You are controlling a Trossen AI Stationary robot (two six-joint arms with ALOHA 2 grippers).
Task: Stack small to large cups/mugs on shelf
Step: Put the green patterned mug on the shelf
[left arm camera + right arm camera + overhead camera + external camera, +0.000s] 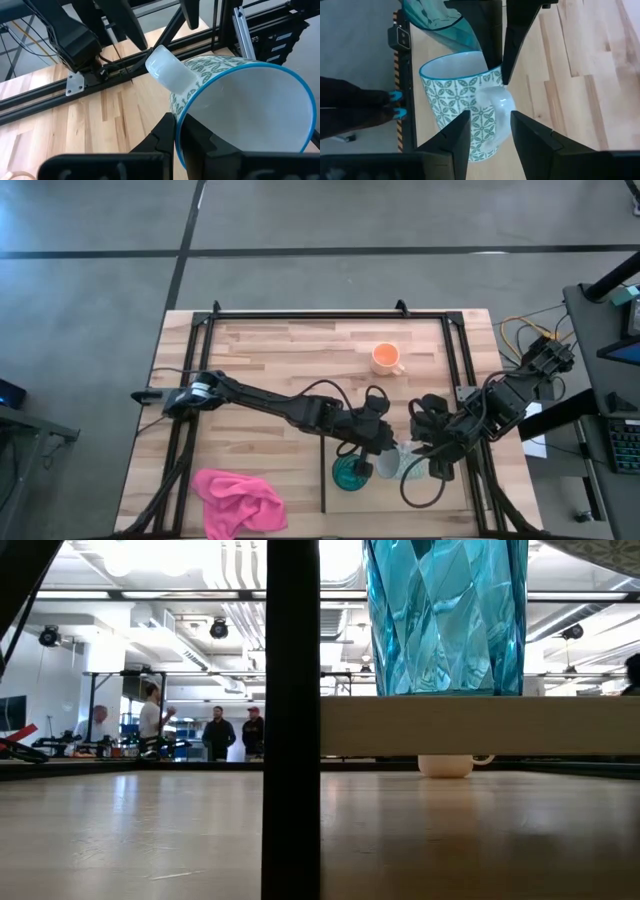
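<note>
Glossy white ceramic mug [465,110], patterned outside in green leaf motifs, blue-rimmed, thick looped handle. Pinched at the rim wall by the left gripper [175,131], jaws pressed together on it, one finger inside and one outside. Held in the air at about five o'clock, above the pale wooden shelf [440,505].

Faceted translucent teal tumbler [351,473], handleless, just beside the mug at its nine o'clock; from the low view, standing upright on the shelf's edge board [480,726].

Smooth orange mug [385,358] with handle, well apart at one o'clock, alone on bare planks.

Right gripper [486,131] at the white mug's three o'clock side, jaws spread, one finger on either side of the handle; contact not clear.

Crumpled pink cloth [238,500] at seven o'clock. Thin dark upright strip [292,720] along the shelf's side, blocking the middle of the low view.

Counted: three vessels, one shelf, one cloth, two arms. Four people standing far off in the room behind.
</note>
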